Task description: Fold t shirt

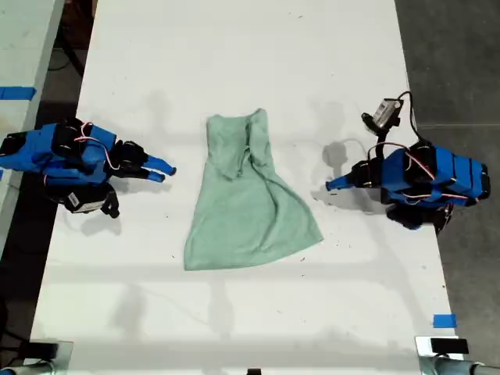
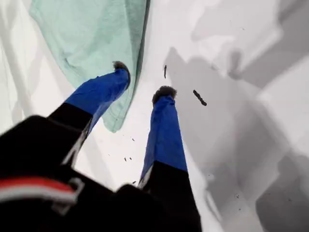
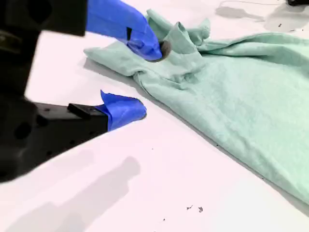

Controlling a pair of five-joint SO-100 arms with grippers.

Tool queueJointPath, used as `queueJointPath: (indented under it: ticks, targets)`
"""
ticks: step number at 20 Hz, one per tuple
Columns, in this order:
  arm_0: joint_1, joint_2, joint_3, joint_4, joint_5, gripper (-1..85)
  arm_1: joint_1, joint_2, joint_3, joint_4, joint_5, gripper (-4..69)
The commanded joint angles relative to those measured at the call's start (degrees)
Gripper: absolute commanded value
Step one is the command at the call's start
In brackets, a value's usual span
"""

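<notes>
The t shirt (image 1: 246, 199) is pale mint green and wrinkled, lying flat on the white table (image 1: 234, 47), narrow at the far end and flaring wide toward the near end. My first gripper (image 1: 332, 186) is at the exterior view's right, just off the shirt's wide side. It is open (image 2: 143, 81), and one blue finger (image 2: 104, 92) shows over the cloth's edge (image 2: 96, 34) without pinching it. My second gripper (image 1: 164, 169) is at the exterior view's left, a short gap from the narrow part. It is open (image 3: 147, 79) beside the bunched cloth (image 3: 231, 82).
A small camera on a cable (image 1: 383, 113) sits behind the first arm. Blue tape (image 1: 444, 320) marks the table near the exterior view's lower right corner. The dark floor (image 1: 461, 62) lies past the table's edge on the exterior view's right. Another pale table (image 1: 19, 47) stands at its left.
</notes>
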Motion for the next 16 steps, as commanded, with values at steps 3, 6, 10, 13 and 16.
queueJointPath:
  ticks: [3,6,10,13,16]
  targets:
    - [0.1,0.4,-0.5,-1.2,-0.4,15.5,-0.4,0.5,-0.1,1.2,-0.3,13.3]
    - [0.1,1.2,-0.2,-1.2,-0.4,15.4,-0.4,0.5,0.0,1.1,-0.4,13.3]
    - [0.4,2.8,0.4,-1.2,-0.4,15.3,-0.4,0.5,0.0,1.1,-0.2,13.3]
    - [0.4,2.8,0.4,-1.2,-0.4,15.3,-0.6,-1.3,-0.3,0.5,0.3,13.0]
    - [0.0,2.8,0.4,-1.2,-0.4,15.3,-3.4,-19.3,-5.7,-5.3,4.4,13.1]
